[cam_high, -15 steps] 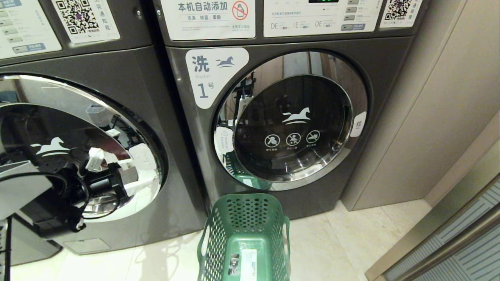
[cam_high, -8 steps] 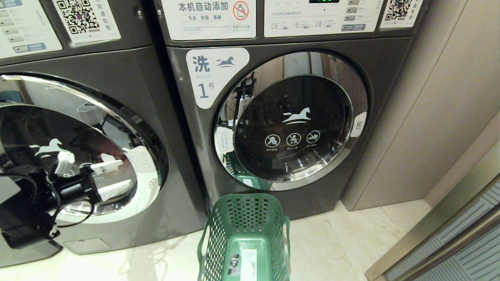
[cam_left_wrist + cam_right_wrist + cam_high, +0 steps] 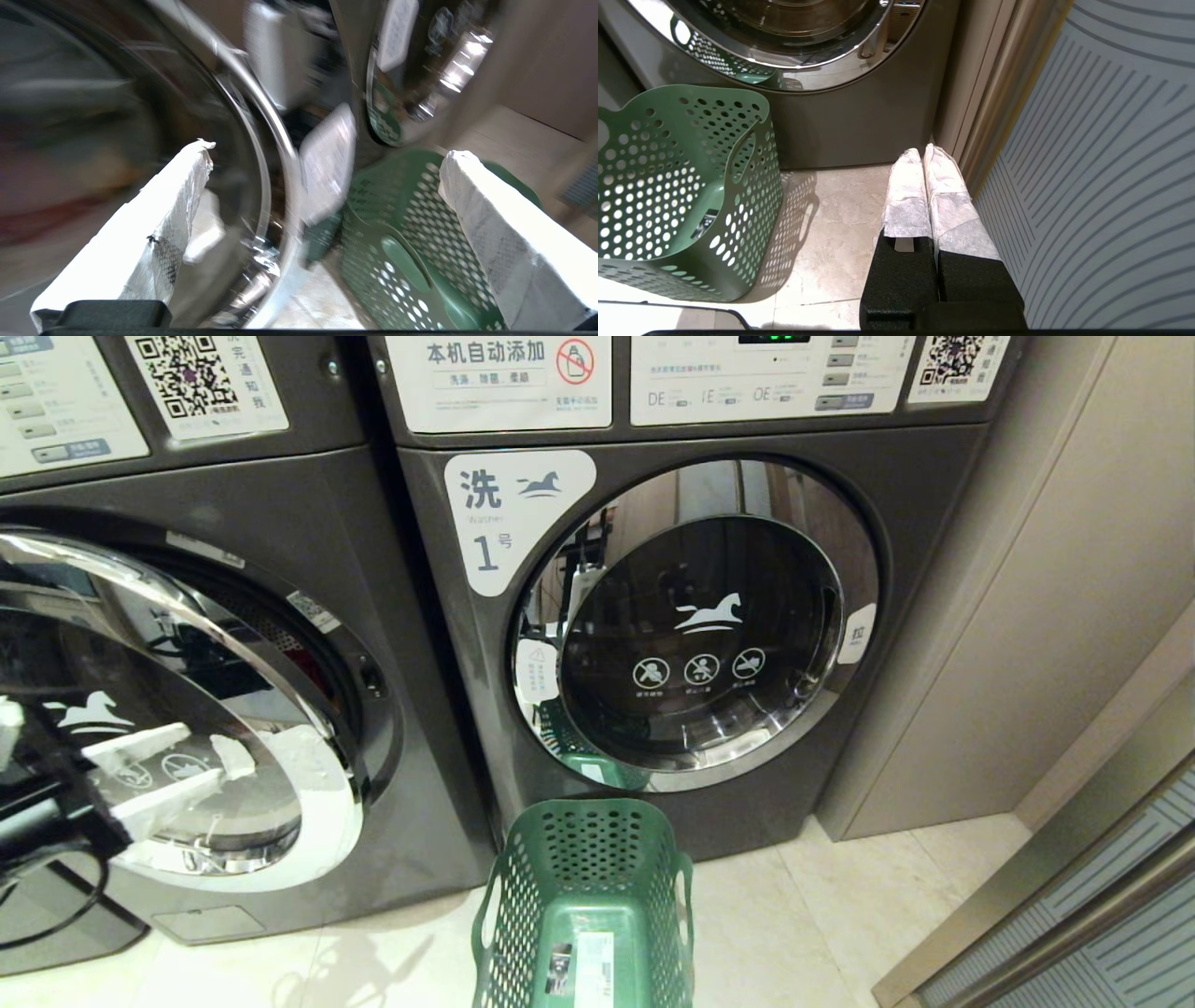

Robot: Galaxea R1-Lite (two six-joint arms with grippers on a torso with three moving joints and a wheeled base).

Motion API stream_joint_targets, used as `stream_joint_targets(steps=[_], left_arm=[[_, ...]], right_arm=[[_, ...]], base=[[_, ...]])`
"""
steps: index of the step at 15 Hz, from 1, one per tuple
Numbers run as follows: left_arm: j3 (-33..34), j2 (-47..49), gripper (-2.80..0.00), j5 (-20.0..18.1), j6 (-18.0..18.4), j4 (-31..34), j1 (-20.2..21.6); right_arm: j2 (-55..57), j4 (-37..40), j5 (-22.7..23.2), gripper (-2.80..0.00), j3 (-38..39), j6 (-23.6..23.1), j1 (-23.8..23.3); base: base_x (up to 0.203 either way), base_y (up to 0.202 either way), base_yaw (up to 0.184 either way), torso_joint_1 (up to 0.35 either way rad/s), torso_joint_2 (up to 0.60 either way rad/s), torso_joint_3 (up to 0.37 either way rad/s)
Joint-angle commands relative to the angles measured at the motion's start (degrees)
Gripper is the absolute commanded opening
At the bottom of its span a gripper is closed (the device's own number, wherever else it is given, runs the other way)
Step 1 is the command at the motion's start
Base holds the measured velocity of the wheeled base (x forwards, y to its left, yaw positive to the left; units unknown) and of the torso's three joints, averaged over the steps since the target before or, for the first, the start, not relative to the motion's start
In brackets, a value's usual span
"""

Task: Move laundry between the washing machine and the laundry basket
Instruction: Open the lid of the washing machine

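1. The washing machine [image 3: 224, 644] on the left stands with its round chrome-ringed door [image 3: 168, 728] swung partly out, showing the dark opening behind.
2. The left pincer [image 3: 322, 177] is spread wide and holds nothing; in its wrist view, one white-wrapped finger [image 3: 154, 219] lies in front of the door glass and the other in front of the basket.
3. The green laundry basket [image 3: 523, 896] sits on the floor [image 3: 822, 915] before the neighbouring machine marked 1 [image 3: 691, 616], with only a white sticker [image 3: 595, 966] on its bottom.
4. The right pincer [image 3: 923, 154] hangs low near the wall [image 3: 1087, 140], pressed shut and empty.
5. Some red laundry can be made out in the left machine.
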Motion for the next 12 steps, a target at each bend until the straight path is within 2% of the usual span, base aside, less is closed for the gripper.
stream_joint_targets(steps=[1, 4, 6, 7, 8, 9, 10, 12], left_arm=[[5.5, -16.1, 0.00, 0.5, -1.6, -0.5, 4.3], [8.3, -33.9, 0.00, 5.5, -11.8, -0.5, 16.2], [8.5, -43.5, 0.00, 13.8, -22.3, -0.5, 24.9], [7.6, -46.6, 0.00, 20.8, -27.1, -0.5, 27.6], [4.8, -48.1, 0.00, 25.3, -30.0, -0.5, 28.7], [1.8, -48.9, 0.00, 26.9, -31.6, -0.5, 29.2], [0.5, -49.3, 0.00, 28.0, -32.6, -0.2, 29.3], [-1.2, -49.6, 0.00, 27.9, -32.7, 3.4, 28.9]], right_arm=[[0.1, 0.0, 0.0, -2.80, 0.0, 0.0, 0.0], [0.1, 0.0, 0.0, -2.80, 0.0, 0.0, 0.0], [0.1, 0.0, 0.0, -2.80, 0.0, 0.0, 0.1], [0.1, 0.0, 0.0, -2.80, 0.0, 0.0, 0.1], [0.1, 0.0, 0.0, -2.80, 0.0, 0.0, 0.1], [0.1, 0.0, 0.0, -2.80, 0.0, 0.0, 0.0], [0.1, 0.0, 0.0, -2.80, 0.0, 0.0, 0.1], [0.1, 0.0, 0.0, -2.80, 0.0, 0.0, 0.0]], base=[[0.000, 0.000, 0.000, 0.000, 0.00, 0.000], [0.000, 0.000, 0.000, 0.000, 0.00, 0.000], [0.000, 0.000, 0.000, 0.000, 0.00, 0.000], [0.000, 0.000, 0.000, 0.000, 0.00, 0.000], [0.000, 0.000, 0.000, 0.000, 0.00, 0.000], [0.000, 0.000, 0.000, 0.000, 0.00, 0.000], [0.000, 0.000, 0.000, 0.000, 0.00, 0.000], [0.000, 0.000, 0.000, 0.000, 0.00, 0.000]])
